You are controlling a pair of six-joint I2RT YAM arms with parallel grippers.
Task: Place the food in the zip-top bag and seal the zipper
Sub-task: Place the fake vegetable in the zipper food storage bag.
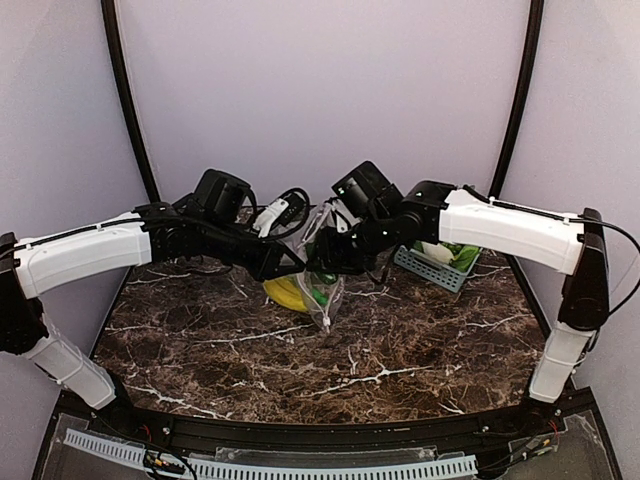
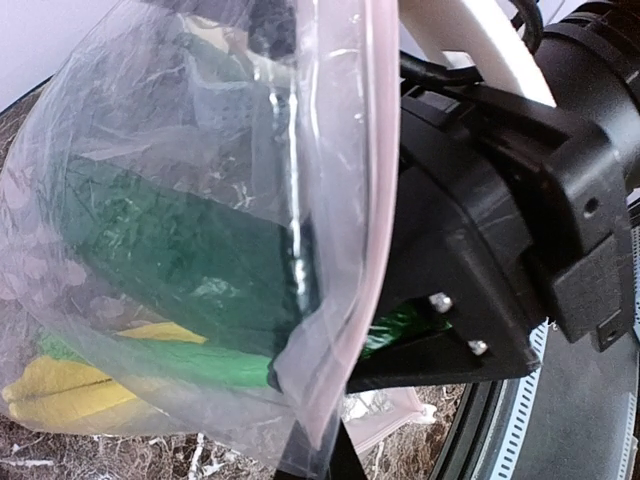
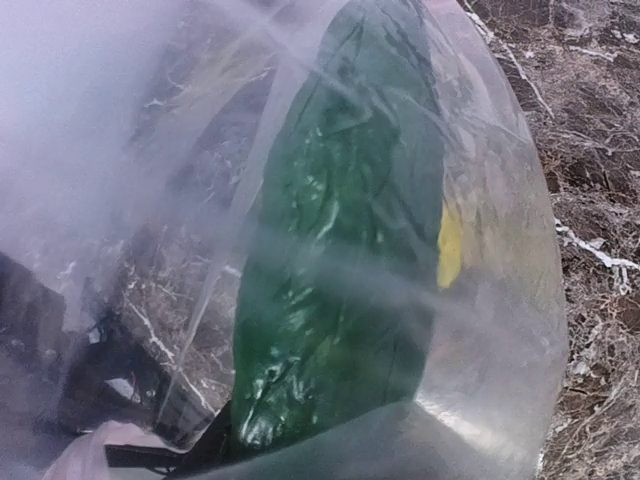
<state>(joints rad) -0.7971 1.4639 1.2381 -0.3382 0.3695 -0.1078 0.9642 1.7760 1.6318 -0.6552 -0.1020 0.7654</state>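
- Done: a dark green vegetable (image 3: 340, 250) sits inside the clear spotted plastic zip-top bag (image 1: 324, 300). A yellow banana bunch (image 1: 283, 293) shows at the bag's base; whether it is inside or behind cannot be determined.
- Left: white and green pieces (image 1: 442, 252) lie in the blue-grey slatted basket (image 1: 425, 268). The pale pink zipper strip (image 2: 375, 200) appears unsealed.
- Left gripper (image 1: 302, 262): closed on the bag's mouth edge, so the bag hangs below it.
- Right gripper (image 1: 323, 258): at the bag's mouth; its jaw state cannot be determined.
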